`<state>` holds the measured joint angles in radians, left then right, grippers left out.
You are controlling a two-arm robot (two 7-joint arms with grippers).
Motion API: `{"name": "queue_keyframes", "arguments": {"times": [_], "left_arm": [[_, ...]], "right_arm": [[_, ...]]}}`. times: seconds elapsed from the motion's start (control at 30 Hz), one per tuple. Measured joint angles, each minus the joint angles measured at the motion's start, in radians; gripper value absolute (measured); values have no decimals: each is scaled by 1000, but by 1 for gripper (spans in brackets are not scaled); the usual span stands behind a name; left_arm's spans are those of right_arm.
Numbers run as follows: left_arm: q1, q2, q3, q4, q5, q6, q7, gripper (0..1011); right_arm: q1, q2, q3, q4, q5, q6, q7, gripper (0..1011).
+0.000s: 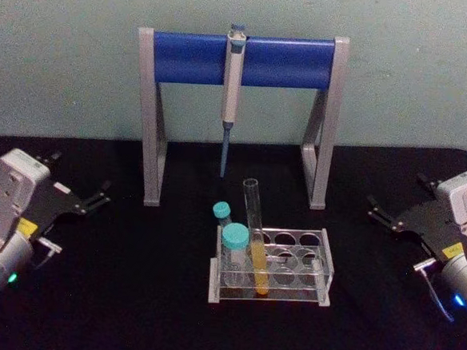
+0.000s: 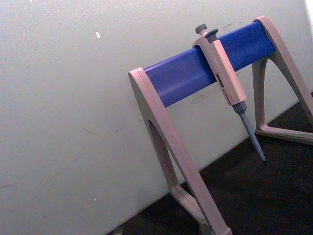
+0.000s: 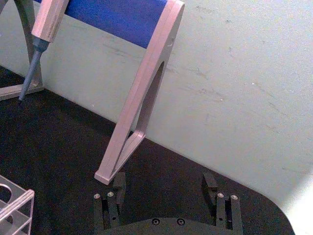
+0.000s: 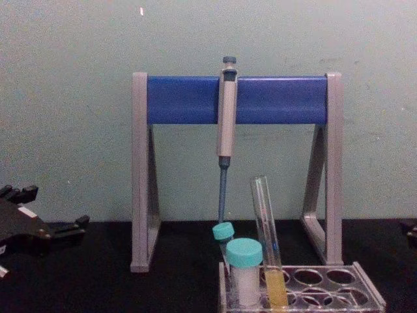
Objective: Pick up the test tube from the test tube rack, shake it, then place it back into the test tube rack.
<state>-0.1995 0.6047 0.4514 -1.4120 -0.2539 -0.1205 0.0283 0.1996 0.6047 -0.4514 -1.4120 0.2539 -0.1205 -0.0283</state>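
Observation:
The test tube (image 1: pixel 255 239) stands leaning in the front row of the clear test tube rack (image 1: pixel 307 264) at the table's middle, with yellow-orange liquid in its lower part. From the chest view the test tube (image 4: pixel 266 222) rises well above the rack (image 4: pixel 339 287). My left gripper (image 1: pixel 77 174) rests open at the left side of the table, far from the rack, also visible as the left gripper (image 4: pixel 49 208). Far to the right, my right gripper (image 1: pixel 396 194) is open with nothing between its fingers (image 3: pixel 210 183). A corner of the rack (image 3: pixel 14 205) appears in the right wrist view.
Two teal-capped tubes (image 1: pixel 234 241) stand in the rack's left holes beside the test tube. Behind the rack is a grey-and-blue pipette stand (image 1: pixel 186 55) with a grey pipette (image 1: pixel 232 87) hanging from its bar. A pale wall backs the black table.

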Motion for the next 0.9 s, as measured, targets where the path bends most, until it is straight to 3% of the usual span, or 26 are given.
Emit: {"name": "queue_keyframes", "arguments": {"times": [0.9], "left_arm": [[0, 0, 0, 0, 0, 0, 0, 1001]], "right_arm": [[0, 0, 0, 0, 0, 0, 0, 1000]]}}
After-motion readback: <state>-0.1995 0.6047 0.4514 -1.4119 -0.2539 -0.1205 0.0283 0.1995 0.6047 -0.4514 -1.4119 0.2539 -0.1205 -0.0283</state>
